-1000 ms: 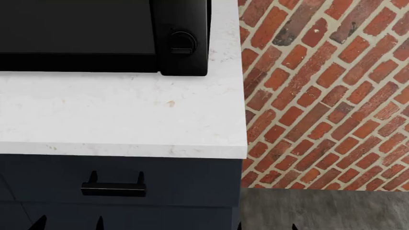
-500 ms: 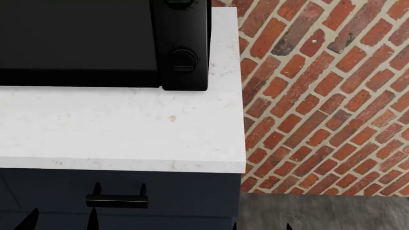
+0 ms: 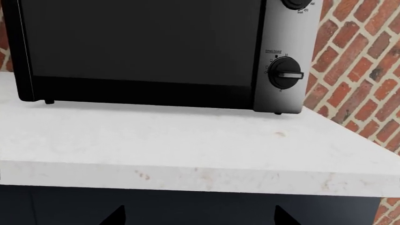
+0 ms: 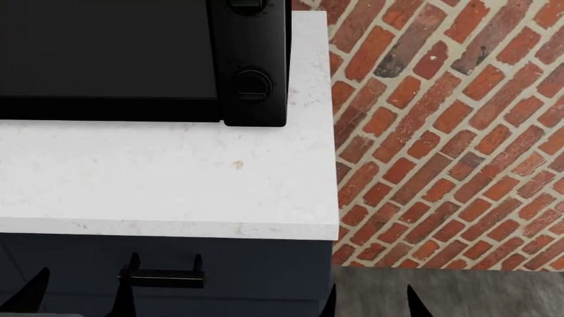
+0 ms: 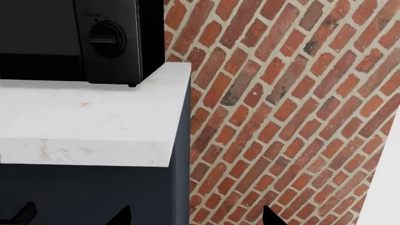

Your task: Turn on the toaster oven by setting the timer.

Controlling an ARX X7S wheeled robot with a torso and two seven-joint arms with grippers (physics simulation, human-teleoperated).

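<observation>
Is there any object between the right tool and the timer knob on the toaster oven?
Nothing visible blocks it. Between the right tool and the timer on the toaster oven there is only bare white counter.

A white, faintly speckled stone countertop [image 4: 168,191] ran across the scene, ending in a square corner at its right end. A small tan fleck [image 4: 237,164] marked its surface. Beneath it sat dark navy cabinetry [image 4: 255,264], with a black bar drawer handle [image 4: 161,277] fixed to the front. A red brick wall [image 4: 440,132] with pale mortar, its bricks laid on a slant, rose beside the counter's end. Grey flooring [image 4: 458,290] showed at the wall's foot.
</observation>
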